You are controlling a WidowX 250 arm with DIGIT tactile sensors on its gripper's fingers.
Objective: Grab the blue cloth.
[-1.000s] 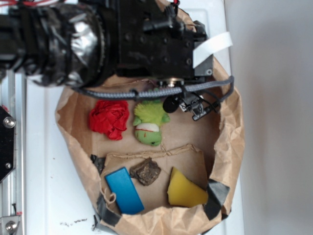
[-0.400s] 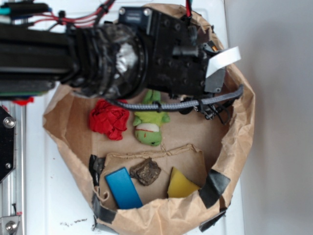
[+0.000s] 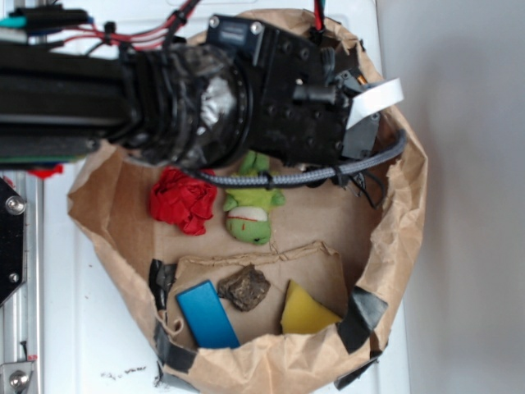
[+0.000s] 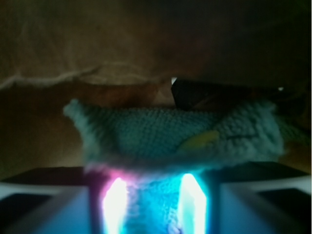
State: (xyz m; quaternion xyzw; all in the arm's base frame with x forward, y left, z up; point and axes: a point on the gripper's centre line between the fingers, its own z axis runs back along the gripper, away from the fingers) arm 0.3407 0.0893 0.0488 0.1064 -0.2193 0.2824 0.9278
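hand [image 4: 153, 204] lowered, clamping blue cloth [image 4: 170, 131]

Bag [image 3: 392, 238]: holds everything.
Ruffled ball [image 3: 182, 200]: left of plush toy [image 3: 250, 215].
Flat rectangle [image 3: 207, 314]: near left; rock [image 3: 244, 287] beside it.
Cloth [image 4: 170, 131]: between gripper [image 4: 153, 197] fingers.

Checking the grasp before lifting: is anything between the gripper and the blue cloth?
Nothing visible. In the wrist view the blue cloth already sits between the gripper's fingers; the exterior view hides this under the arm.
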